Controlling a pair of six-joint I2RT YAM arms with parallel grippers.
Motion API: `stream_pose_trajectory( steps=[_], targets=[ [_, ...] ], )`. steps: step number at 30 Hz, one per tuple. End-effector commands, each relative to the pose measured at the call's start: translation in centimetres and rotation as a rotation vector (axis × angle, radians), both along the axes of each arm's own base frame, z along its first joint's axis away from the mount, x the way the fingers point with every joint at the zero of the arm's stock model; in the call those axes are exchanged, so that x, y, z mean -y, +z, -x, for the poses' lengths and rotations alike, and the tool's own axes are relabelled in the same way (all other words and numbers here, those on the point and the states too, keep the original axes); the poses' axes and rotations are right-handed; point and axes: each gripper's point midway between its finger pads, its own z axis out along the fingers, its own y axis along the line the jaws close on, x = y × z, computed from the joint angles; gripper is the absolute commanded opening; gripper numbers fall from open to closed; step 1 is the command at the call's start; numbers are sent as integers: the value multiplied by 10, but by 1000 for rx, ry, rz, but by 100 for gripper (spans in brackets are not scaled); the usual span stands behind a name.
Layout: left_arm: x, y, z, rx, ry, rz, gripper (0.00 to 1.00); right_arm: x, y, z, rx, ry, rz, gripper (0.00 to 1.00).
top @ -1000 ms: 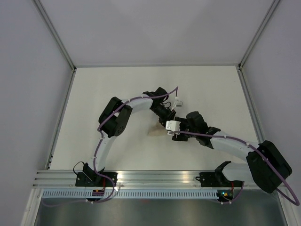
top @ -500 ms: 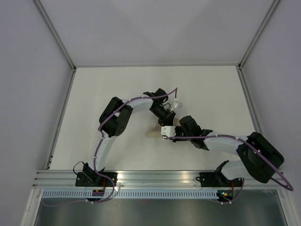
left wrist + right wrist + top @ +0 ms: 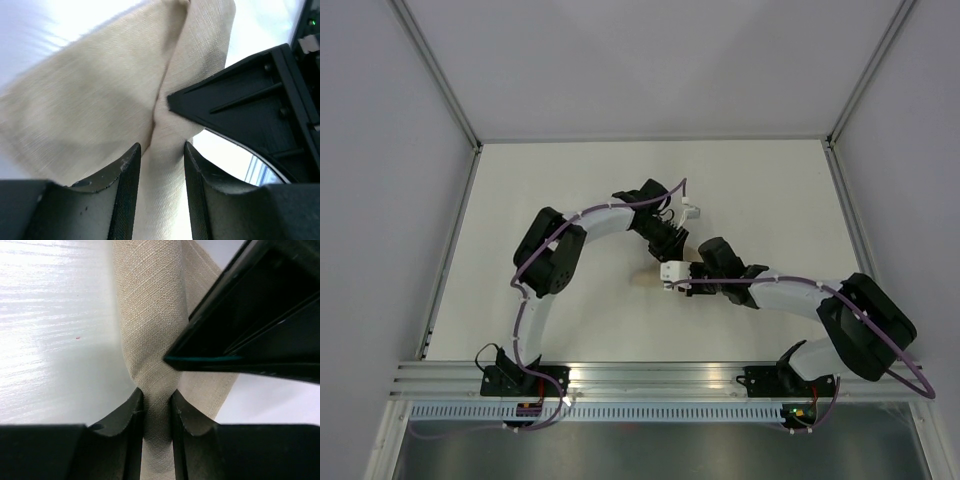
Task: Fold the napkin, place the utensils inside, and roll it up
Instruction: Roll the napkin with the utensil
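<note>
Napkin cloth is being pinched tight by the fingers of the right gripper. The left gripper is straddling another fold, grip unclear. The cloth is lying bunched mid-table. No utensils are showing, so rolling seems underway.

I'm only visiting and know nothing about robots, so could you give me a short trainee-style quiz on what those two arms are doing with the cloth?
1. True or false: the right gripper is pinched shut on the napkin.
2. What colour is the napkin? A) red B) tan-beige C) blue
3. Fill the gap: the napkin also runs between the fingers of the ___ gripper.

Key: 1 true. 2 B. 3 left; the left gripper has cloth between its fingers in its own wrist view.
</note>
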Motion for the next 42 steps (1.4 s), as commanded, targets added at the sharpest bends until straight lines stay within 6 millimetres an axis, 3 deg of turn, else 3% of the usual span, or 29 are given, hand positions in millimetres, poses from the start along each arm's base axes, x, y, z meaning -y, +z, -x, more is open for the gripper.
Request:
stream_pose_trajectory(
  steps=[1, 2, 3, 5, 6, 7, 8, 9, 11, 12, 14, 15, 16, 17, 18, 19, 22, 25, 29, 33, 35, 36, 38, 42],
  targets=[
    [-10, 34, -45, 161, 146, 35, 45, 3, -16, 18, -157, 37, 29, 20],
    [-13, 38, -50, 182, 166, 45, 45, 6, -18, 23, -196, 41, 39, 19],
    [-18, 52, -57, 220, 195, 64, 46, 4, -12, 15, -205, 35, 22, 20],
    [-23, 54, -62, 256, 238, 83, 46, 7, -16, 22, -286, 50, 26, 19],
    [-28, 65, -68, 298, 273, 90, 46, 6, -9, 13, -292, 43, 13, 19],
    [-34, 59, -65, 302, 290, 77, 46, 7, -13, 13, -323, 53, 22, 20],
    [-37, 74, -76, 377, 331, 95, 46, 7, -8, 11, -365, 53, 10, 20],
    [-44, 66, -72, 367, 367, 78, 46, 7, -7, 9, -389, 55, 11, 20],
    [-44, 79, -78, 441, 409, 131, 46, 12, -17, 17, -489, 64, 38, 20],
    [-49, 80, -80, 454, 448, 128, 46, 10, -10, 6, -498, 62, 11, 20],
    [-57, 87, -73, 500, 483, 161, 46, 17, -20, 13, -592, 66, 42, 20],
    [-57, 95, -78, 554, 513, 194, 46, 13, -15, 4, -600, 67, 23, 20],
    [-65, 81, -70, 558, 525, 179, 47, 15, -23, 6, -649, 68, 35, 20],
    [-70, 89, -68, 600, 544, 195, 47, 19, -24, 12, -699, 76, 50, 20],
    [-72, 97, -74, 672, 569, 222, 47, 17, -20, 1, -698, 74, 41, 20],
    [-81, 79, -65, 675, 578, 195, 47, 17, -27, 4, -747, 79, 45, 20],
    [-88, 82, -53, 792, 595, 222, 49, 18, -29, 0, -827, 84, 54, 21],
    [-79, 83, -38, 902, 536, 200, 50, 19, -33, -4, -890, 84, 66, 22],
    [-47, 77, -15, 1016, 392, 128, 52, 19, -33, -11, -953, 77, 69, 23],
    [-20, 71, -7, 1118, 254, 76, 54, 19, -38, -13, -991, 66, 79, 24],
    [-12, 51, -1, 1119, 178, 23, 54, 19, -41, -15, -997, 54, 86, 24],
    [-4, 52, -3, 1146, 142, 14, 55, 19, -42, -16, -997, 52, 87, 25],
    [0, 33, -1, 1141, 79, -37, 55, 19, -44, -17, -999, 41, 88, 25],
    [9, 24, -11, 1182, 9, -78, 56, 21, -48, -19, -1003, 30, 100, 25]
  ],
)
